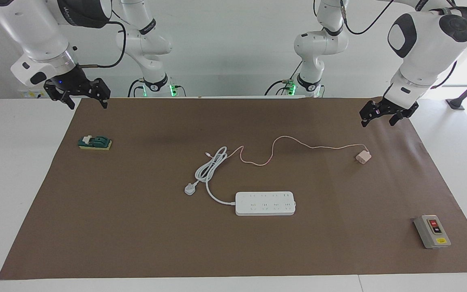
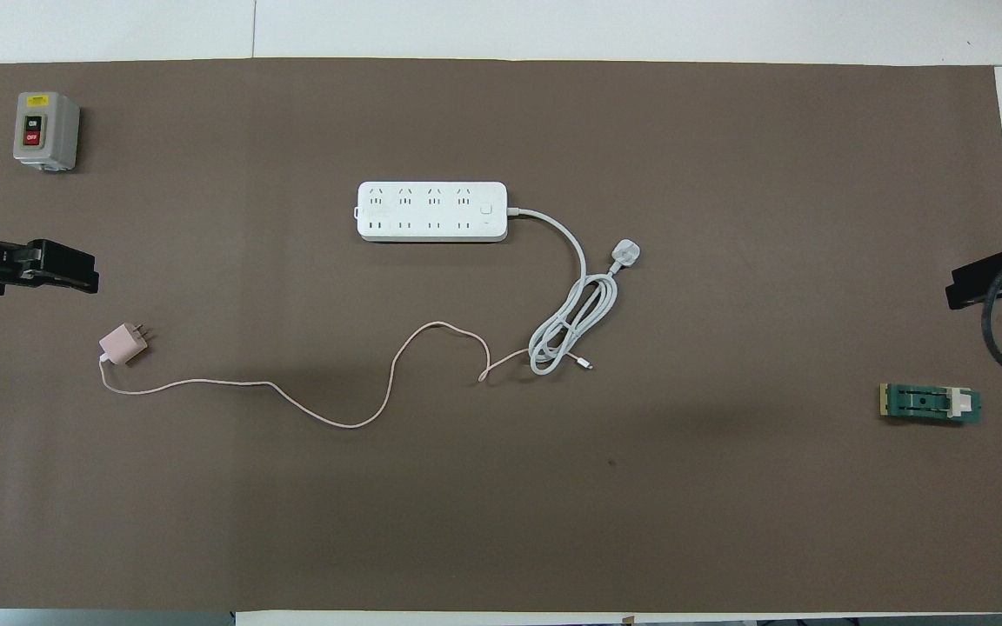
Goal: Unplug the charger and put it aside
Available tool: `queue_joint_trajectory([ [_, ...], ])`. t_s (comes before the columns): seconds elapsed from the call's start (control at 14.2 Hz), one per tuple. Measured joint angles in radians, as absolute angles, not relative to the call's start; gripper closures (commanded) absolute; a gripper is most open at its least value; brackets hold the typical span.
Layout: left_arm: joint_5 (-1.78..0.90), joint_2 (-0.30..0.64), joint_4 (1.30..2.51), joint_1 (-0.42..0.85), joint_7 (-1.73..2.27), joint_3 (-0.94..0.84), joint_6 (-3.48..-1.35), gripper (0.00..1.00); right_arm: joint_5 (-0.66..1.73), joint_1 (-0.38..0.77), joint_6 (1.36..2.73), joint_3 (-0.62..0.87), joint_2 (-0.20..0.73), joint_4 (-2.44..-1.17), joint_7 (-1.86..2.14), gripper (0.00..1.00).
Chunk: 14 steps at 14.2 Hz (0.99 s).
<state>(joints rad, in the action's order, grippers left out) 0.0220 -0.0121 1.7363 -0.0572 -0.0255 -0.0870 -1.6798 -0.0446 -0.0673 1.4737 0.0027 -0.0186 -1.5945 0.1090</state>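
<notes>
Jaws parted and empty, the left gripper (image 1: pixel 379 114) hangs over the mat's edge. The right gripper (image 1: pixel 82 95) likewise. The boxy pink charger (image 1: pixel 363 157) lies unplugged on the worktop (image 1: pixel 136 227).

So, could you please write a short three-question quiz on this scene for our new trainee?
1. True or false: the pink charger is plugged into the white power strip.
2. Which gripper is over the charger's end of the table: left gripper or right gripper?
3. Multiple choice: what lies nearest the right gripper? A) grey switch box B) green board C) white plug

Key: 1. False; it lies apart on the brown mat, prongs bare. 2. Left gripper. 3. B.
</notes>
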Motion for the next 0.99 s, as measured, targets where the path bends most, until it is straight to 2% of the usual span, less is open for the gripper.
queue_joint_trajectory([
  [0.99,0.004,-0.012,1.736,-0.043,-0.03,-0.095,-1.667,0.0,-0.044,-0.067,1.474,0.004,-0.019,-1.595,0.109,0.0],
])
